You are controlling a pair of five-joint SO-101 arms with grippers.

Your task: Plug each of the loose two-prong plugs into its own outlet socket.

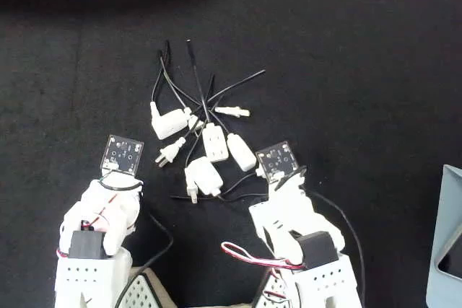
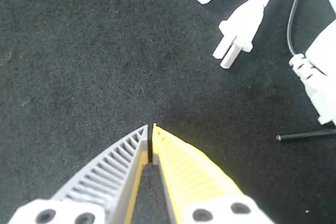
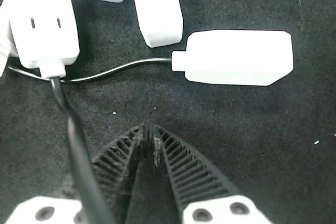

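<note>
The left tool (image 2: 151,129) is closed on nothing above the bare table (image 2: 79,51), and a loose two-prong plug (image 2: 244,24) lies just to its far right. The right tool (image 3: 149,129) is also closed and empty. Just beyond it are a slotted outlet socket (image 3: 44,22) and a corded white block (image 3: 236,57), mid-table between the arms.

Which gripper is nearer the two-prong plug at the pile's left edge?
Left. The left gripper is just short of the two-prong plug; the right gripper is across the pile.
</note>
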